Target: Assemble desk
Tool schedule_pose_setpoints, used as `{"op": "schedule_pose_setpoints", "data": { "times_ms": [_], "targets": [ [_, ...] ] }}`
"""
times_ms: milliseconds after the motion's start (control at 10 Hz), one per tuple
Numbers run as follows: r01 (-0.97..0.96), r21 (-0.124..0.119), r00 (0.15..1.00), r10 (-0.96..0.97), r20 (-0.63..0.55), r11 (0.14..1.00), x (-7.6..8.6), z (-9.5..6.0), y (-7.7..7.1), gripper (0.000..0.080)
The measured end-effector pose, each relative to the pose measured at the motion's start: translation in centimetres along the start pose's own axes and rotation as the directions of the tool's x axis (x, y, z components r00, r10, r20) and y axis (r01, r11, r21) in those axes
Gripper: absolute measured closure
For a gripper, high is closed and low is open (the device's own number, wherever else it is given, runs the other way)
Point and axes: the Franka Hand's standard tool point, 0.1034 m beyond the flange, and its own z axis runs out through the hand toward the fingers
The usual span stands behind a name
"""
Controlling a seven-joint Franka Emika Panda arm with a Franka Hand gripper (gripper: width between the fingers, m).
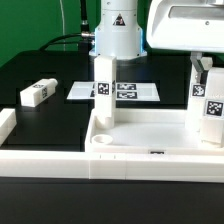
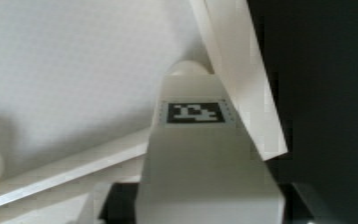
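Observation:
The white desk top (image 1: 140,135) lies rim up on the black table. One tagged leg (image 1: 103,95) stands upright at its corner on the exterior view's left. At the top's end on the exterior view's right, a second leg (image 1: 211,108) stands upright with my gripper (image 1: 205,66) shut on its upper part. In the wrist view this leg (image 2: 197,150) fills the gap between my dark fingers (image 2: 130,200), its tip over the desk top (image 2: 69,70) beside the rim. Its foot is hidden, so I cannot tell whether it sits in a socket. A third leg (image 1: 35,94) lies loose on the exterior view's left.
The marker board (image 1: 127,91) lies flat behind the desk top, in front of the robot base (image 1: 117,35). A low white border rail (image 1: 60,163) runs along the front and turns up the exterior view's left side.

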Motion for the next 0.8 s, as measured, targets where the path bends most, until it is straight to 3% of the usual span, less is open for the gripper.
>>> {"op": "schedule_pose_setpoints", "data": {
  "times_ms": [400, 800],
  "targets": [
    [-0.382, 0.023, 0.924, 0.382, 0.009, 0.924, 0.08, 0.11, 0.32, 0.0509],
    [-0.683, 0.022, 0.731, 0.682, 0.033, 0.731, 0.0, 0.16, 0.3, 0.0509]
  ]
}}
